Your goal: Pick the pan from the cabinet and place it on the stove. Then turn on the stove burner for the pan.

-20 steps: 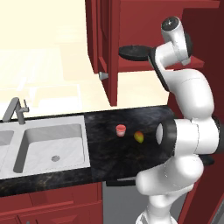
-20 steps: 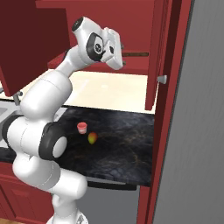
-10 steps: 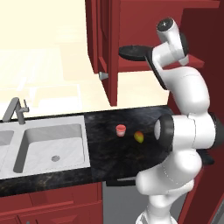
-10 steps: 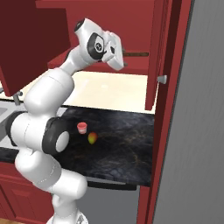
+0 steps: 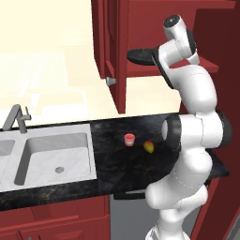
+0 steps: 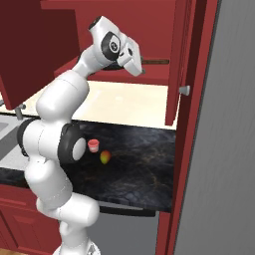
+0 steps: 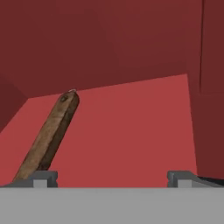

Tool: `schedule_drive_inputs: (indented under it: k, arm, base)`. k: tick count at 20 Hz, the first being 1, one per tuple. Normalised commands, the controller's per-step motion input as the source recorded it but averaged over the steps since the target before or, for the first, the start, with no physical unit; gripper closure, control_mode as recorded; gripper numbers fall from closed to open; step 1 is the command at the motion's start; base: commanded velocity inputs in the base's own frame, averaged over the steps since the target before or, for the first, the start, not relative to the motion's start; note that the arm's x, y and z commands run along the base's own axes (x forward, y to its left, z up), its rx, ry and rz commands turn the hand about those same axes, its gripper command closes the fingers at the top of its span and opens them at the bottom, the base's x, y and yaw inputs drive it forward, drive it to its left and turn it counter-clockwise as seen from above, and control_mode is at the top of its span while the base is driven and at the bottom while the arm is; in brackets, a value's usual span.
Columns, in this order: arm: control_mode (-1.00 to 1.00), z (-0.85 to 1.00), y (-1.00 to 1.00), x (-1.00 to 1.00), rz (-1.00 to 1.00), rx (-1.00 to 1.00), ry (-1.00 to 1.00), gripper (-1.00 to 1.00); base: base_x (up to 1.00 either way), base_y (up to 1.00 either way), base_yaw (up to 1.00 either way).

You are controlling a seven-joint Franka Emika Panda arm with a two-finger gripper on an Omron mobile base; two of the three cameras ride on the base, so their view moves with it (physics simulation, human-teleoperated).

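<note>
The arm reaches up into the open cabinet [image 5: 112, 42], and the gripper [image 7: 112, 177] is at the level of the lower shelf, where the pan [image 5: 143, 56] lies. In the hand view the jaws stand wide apart, with one finger tip [image 7: 43, 178] at the left and the other at the right of the bottom edge, and the red shelf floor is seen between them. The wooden handle [image 7: 50, 133] of the pan runs from the left finger tip up and to the right, with its lower end behind that tip and out past its outer side; I cannot tell if the tip touches it. The jaws are not closed on the handle and hold nothing. In the left base view the dark round body of the pan sticks out from the shelf to the left of the robot's wrist. In the right base view the brown handle points to the right from behind the hand. Below, on the black table [image 5: 117, 159], stand a small red cup [image 5: 129, 139] and, near it, a yellow-red fruit [image 5: 148, 146]. A steel sink [image 5: 56, 157] is at the left of them.
</note>
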Motion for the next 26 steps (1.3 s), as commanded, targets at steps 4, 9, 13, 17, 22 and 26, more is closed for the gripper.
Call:
schedule_drive_inputs:
  k: [4,9,13,17,22,26]
  arm:
    - [-1.0,-0.1,0.0,0.22,0.0,0.0,0.01,-1.0]
    - [-1.0,-0.1,-0.01,0.22,0.0,0.04,0.0,-1.0]
    - [-1.0,-0.11,-0.07,0.2,0.0,0.06,0.0,-1.0]
    - [-1.0,-0.05,-0.03,0.2,0.0,0.05,0.0,-1.0]
    - [-1.0,0.0,-0.02,0.23,0.0,0.0,0.0,-1.0]
    - [-1.0,0.0,-0.02,0.24,0.0,0.0,0.02,-1.0]
  base:
    - [0.0,0.0,0.0]
    - [0.0,0.0,0.0]
    - [0.0,0.0,0.0]
    - [0.0,0.0,0.0]
    - [0.0,0.0,0.0]
    - [0.0,0.0,0.0]
